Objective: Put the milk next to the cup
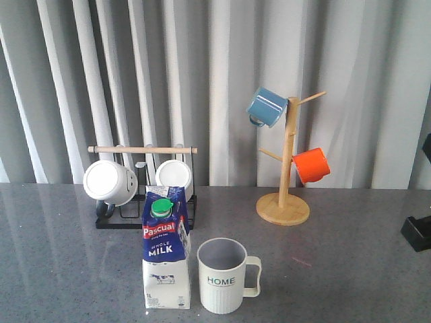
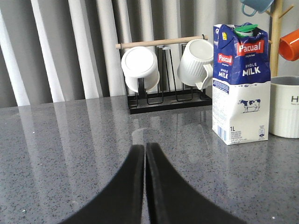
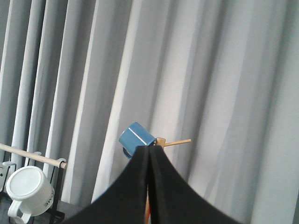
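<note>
The milk (image 1: 166,249) stands upright on the worktop (image 1: 337,269), just beside the cup (image 1: 224,276), on the side away from the cup's handle. A black rack (image 1: 145,208) with white mugs sits behind the milk. The left tool (image 2: 145,154) is pressed together and holds nothing, well away from the milk. The right tool (image 3: 149,154) is pressed together too, up high. The job looks done, so pull away slowly and do not bump the milk.
</note>
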